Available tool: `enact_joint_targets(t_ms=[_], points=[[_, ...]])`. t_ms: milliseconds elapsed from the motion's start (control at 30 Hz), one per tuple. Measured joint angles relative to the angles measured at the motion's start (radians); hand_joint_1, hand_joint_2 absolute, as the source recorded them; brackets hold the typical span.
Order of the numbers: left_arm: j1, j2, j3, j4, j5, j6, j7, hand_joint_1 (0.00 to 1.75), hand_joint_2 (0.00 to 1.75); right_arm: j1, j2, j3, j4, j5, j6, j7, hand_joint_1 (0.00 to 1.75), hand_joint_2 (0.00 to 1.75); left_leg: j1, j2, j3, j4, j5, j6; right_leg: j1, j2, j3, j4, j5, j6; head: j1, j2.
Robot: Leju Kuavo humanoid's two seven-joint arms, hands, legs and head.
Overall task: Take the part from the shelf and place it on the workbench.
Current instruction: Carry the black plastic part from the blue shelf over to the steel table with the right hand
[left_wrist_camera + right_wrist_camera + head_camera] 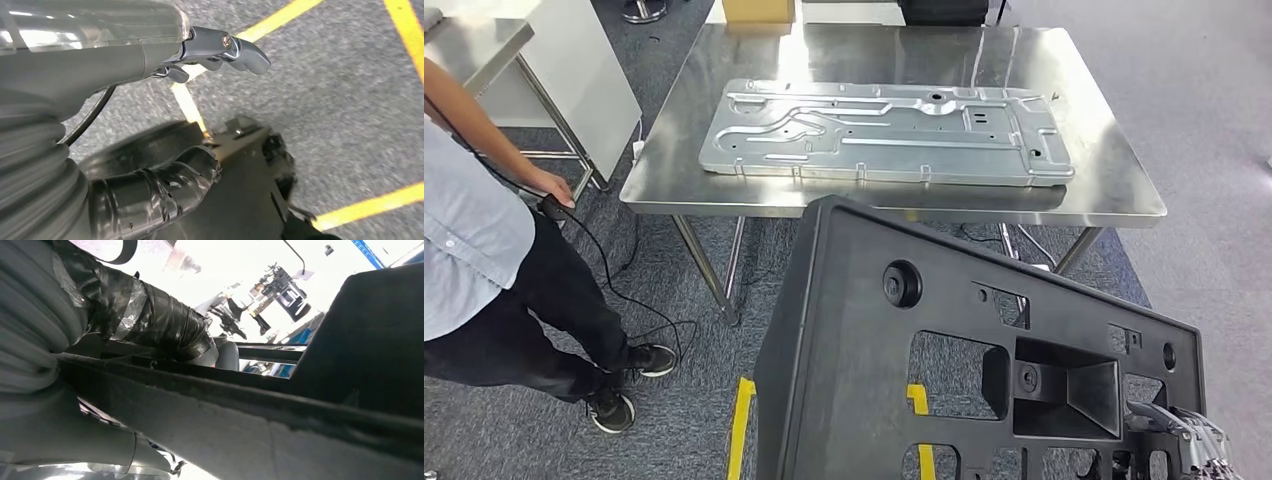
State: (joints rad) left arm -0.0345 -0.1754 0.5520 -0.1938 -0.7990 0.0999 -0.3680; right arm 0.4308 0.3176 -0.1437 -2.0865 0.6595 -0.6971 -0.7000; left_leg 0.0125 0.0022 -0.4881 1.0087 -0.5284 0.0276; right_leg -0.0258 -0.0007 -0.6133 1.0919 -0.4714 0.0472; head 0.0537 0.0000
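Black part [874, 340] gripped by right robot hand [1194, 440], left robot hand [220, 50] empty, near workbench [1124, 190] edge.

Right hand [1192, 445]: seen in the head view at the lower right corner of the black part [944, 340], silver-grey fingers reaching onto the part's near right edge. In the right wrist view the same hand's tape-wrapped thumb [165, 327] lies over one face of the part's edge, ribbed wrist cover behind it; the hand grips the part.

Left hand [150, 185]: taped dark thumb touches nothing, grey fingers [235, 47] extended beyond it, apart from the part. It grips nothing.
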Motion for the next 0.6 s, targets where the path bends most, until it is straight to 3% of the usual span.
enact_joint_targets(t_ms=[33,133,200,233,300,333,367,400,467,500,533,600], points=[[-0.001,0.000,0.000,0.000,0.000,0.000,0.000,0.00,1.75,-0.001,-0.001,0.000,0.001,0.000,0.000,0.000,1.75,1.75,-0.001,0.000,0.003,0.002,-0.007,-0.007,0.001,0.000,0.013,-0.029,0.005,-0.007,0.000,0.000],[-0.007,0.000,0.000,0.000,-0.003,-0.001,0.000,0.00,1.75,-0.003,-0.004,0.001,0.002,-0.001,0.000,0.000,1.75,1.75,-0.002,0.001,0.010,-0.002,-0.018,-0.025,0.006,0.003,0.022,-0.040,-0.010,-0.034,0.000,0.000],[-0.009,0.000,0.000,0.000,-0.005,-0.001,0.000,0.00,1.75,-0.004,-0.004,0.001,0.002,0.001,0.000,0.000,1.75,1.75,0.000,0.002,0.004,0.029,-0.039,-0.034,0.005,0.003,0.031,-0.047,-0.015,-0.049,-0.001,0.000],[-0.009,0.000,0.000,0.000,-0.006,-0.001,0.000,0.00,1.75,-0.006,-0.004,0.002,0.002,0.003,0.000,0.000,1.75,1.75,0.001,0.001,-0.017,0.074,-0.061,-0.036,0.004,0.002,0.037,-0.050,-0.018,-0.055,-0.001,0.000],[-0.008,0.000,0.000,0.000,-0.009,-0.002,0.000,0.00,1.75,-0.010,-0.004,0.002,0.002,0.009,0.000,0.000,1.75,1.75,0.001,0.001,-0.095,0.206,-0.109,-0.038,0.009,0.000,0.044,-0.050,-0.026,-0.065,-0.001,0.000],[-0.006,0.000,0.000,0.000,-0.011,-0.002,0.000,0.00,1.75,-0.012,-0.004,0.002,0.002,0.012,0.000,0.000,1.75,1.75,0.001,0.001,-0.133,0.259,-0.119,-0.037,0.013,0.001,0.048,-0.050,-0.030,-0.068,-0.001,0.000],[-0.005,0.000,0.000,0.000,-0.012,-0.002,0.000,0.00,1.75,-0.013,-0.004,0.002,0.002,0.015,0.000,0.000,1.75,1.75,0.000,0.001,-0.159,0.286,-0.111,-0.035,0.016,0.002,0.054,-0.050,-0.035,-0.070,-0.002,0.000],[-0.003,0.000,0.000,0.000,-0.014,-0.003,0.000,0.00,1.75,-0.014,-0.004,0.002,0.002,0.019,0.000,0.000,1.75,1.75,-0.002,0.001,-0.167,0.274,-0.083,-0.029,0.020,0.004,0.061,-0.050,-0.040,-0.071,-0.002,0.000],[-0.002,0.000,0.000,0.000,-0.017,-0.003,-0.001,0.00,1.75,-0.018,-0.005,0.002,0.001,0.024,0.000,0.000,1.75,1.75,-0.009,0.000,-0.137,0.162,0.006,-0.010,0.027,0.006,0.079,-0.051,-0.053,-0.072,-0.001,0.000],[-0.003,0.000,0.000,0.000,-0.019,-0.004,-0.001,0.00,1.75,-0.021,-0.005,0.002,0.000,0.026,0.000,0.000,1.75,1.75,-0.014,0.001,-0.116,0.101,0.037,0.002,0.030,0.006,0.085,-0.051,-0.059,-0.070,0.000,0.000],[-0.005,0.000,0.000,0.000,-0.019,-0.004,-0.001,0.00,1.75,-0.025,-0.006,0.003,-0.001,0.028,0.000,0.000,1.75,1.75,-0.018,0.001,-0.100,0.060,0.052,0.010,0.030,0.006,0.089,-0.052,-0.064,-0.066,0.000,0.000],[-0.007,0.000,0.000,0.000,-0.021,-0.005,-0.001,0.00,1.75,-0.031,-0.008,0.005,-0.005,0.032,0.000,0.000,1.75,1.75,-0.025,0.002,-0.089,0.035,0.048,0.019,0.028,0.006,0.092,-0.057,-0.069,-0.055,0.001,0.000]])
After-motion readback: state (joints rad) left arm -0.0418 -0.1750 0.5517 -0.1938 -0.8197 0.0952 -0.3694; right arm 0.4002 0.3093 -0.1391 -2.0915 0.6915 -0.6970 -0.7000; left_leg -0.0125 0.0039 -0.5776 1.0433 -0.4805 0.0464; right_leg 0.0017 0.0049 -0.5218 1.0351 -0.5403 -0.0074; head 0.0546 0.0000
